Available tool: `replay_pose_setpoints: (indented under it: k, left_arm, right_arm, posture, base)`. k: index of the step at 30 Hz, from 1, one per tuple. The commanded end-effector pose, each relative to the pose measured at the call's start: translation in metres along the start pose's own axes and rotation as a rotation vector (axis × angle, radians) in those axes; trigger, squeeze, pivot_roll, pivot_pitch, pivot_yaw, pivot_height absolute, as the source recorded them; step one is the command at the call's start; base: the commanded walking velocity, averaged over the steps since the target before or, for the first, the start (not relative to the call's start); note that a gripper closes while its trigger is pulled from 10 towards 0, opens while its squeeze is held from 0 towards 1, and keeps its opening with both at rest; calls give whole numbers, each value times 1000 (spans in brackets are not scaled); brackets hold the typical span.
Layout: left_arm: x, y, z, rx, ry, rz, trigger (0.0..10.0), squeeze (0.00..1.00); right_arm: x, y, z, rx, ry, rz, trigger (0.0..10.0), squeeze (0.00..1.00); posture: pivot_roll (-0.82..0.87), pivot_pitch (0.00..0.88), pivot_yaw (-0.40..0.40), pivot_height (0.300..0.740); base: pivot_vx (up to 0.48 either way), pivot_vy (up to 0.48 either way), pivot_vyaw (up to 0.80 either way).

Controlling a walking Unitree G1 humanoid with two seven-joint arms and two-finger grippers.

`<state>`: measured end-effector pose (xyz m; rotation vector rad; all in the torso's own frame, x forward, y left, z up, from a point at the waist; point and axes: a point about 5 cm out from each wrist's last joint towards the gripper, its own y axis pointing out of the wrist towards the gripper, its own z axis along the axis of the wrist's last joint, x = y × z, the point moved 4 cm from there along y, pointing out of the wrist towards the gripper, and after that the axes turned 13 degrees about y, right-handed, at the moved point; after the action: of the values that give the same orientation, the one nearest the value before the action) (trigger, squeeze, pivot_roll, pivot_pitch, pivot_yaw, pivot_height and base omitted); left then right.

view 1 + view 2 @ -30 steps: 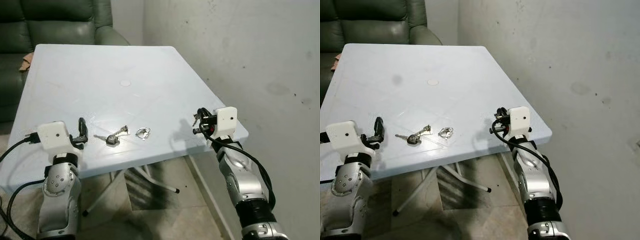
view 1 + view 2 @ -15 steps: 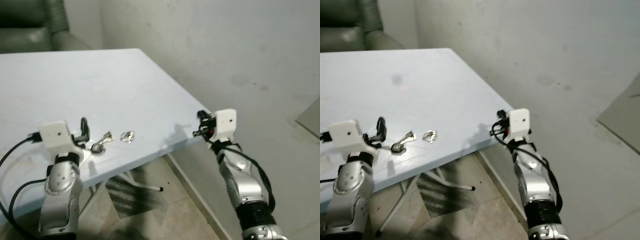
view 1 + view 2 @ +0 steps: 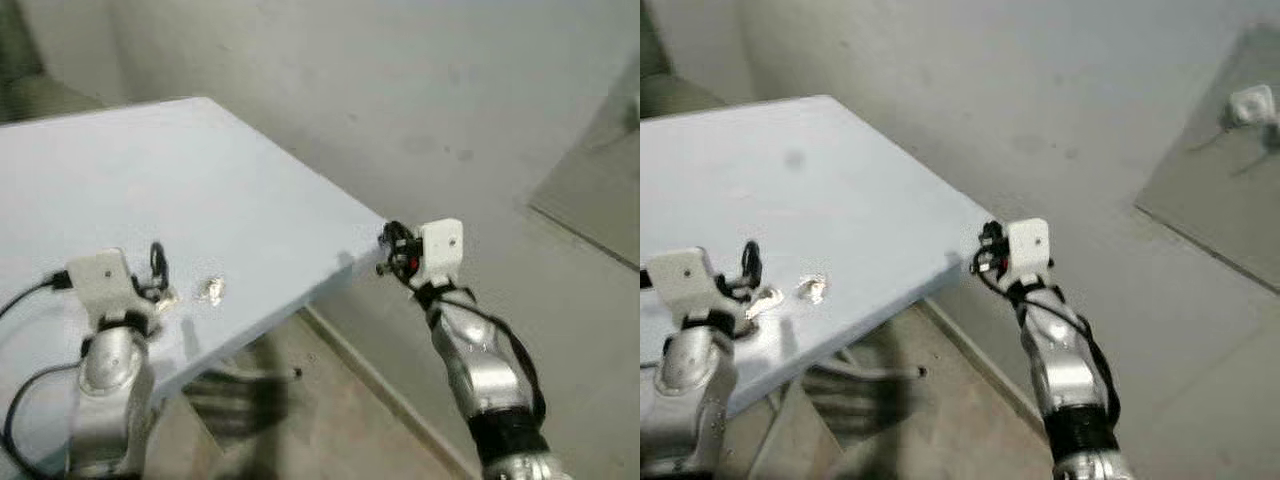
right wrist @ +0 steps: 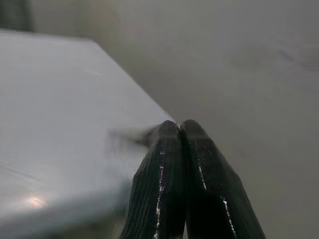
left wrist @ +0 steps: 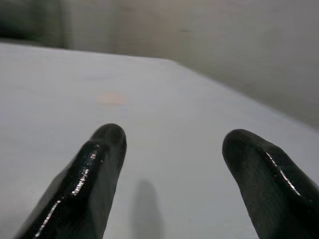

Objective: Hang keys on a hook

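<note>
Right gripper (image 4: 178,130) fingers pressed together holding a key off the table (image 3: 250,180) corner, left gripper (image 5: 172,144) spread over the tabletop by the other keys (image 3: 165,296), which stay put while the head view has swung right toward the wall: pickup done, hook unlocated.

Keys (image 3: 165,296) on table (image 3: 250,200), beside left tool (image 3: 157,262).

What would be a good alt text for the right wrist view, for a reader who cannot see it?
The right gripper has its two black fingers pressed together with a blurred key sticking out to the left from between their tips, held at the edge of a pale blue table. Behind it is a plain grey wall; the picture is slightly blurred.
</note>
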<state>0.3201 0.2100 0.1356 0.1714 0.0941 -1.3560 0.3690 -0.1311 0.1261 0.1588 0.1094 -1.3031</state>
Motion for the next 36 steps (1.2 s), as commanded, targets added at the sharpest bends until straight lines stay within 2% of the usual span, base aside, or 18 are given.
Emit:
replay_pose_setpoints:
  k: [1, 18, 19, 21, 34, 36]
  left_arm:
    - [-7, -1, 0, -5, 23, 14, 10000, 0]
    - [-5, -1, 2, 2, 27, -6, 10000, 0]
    - [-3, 2, 3, 5, 29, -16, 10000, 0]
    - [0, 6, 6, 8, 31, -31, 10000, 0]
    - [17, 15, 8, 10, 21, -88, 10000, 0]
    - [19, 16, 8, 8, 16, -97, 10000, 0]
  right_arm:
    - [-4, 3, 9, 31, 1, 5, 10000, 0]
    - [-3, 0, 9, 43, 15, -25, 10000, 0]
    - [-1, -2, 9, 48, 19, -40, 10000, 0]
    - [2, -4, 9, 56, 23, -64, 10000, 0]
    - [16, -15, 10, 68, 10, -131, 10000, 0]
    - [16, -15, 11, 70, 10, -134, 10000, 0]
  posture:
    - [2, 0, -84, 740]
    - [-11, 0, -59, 740]
    - [-39, 0, -25, 740]
    - [-53, 0, -16, 740]
    - [-106, 0, 9, 740]
    - [-111, 0, 11, 740]
  base:
    - [0, 0, -706]
    - [0, 0, -706]
    - [0, 0, -706]
    - [0, 0, -706]
    - [0, 0, -698]
    - [0, 0, 0]
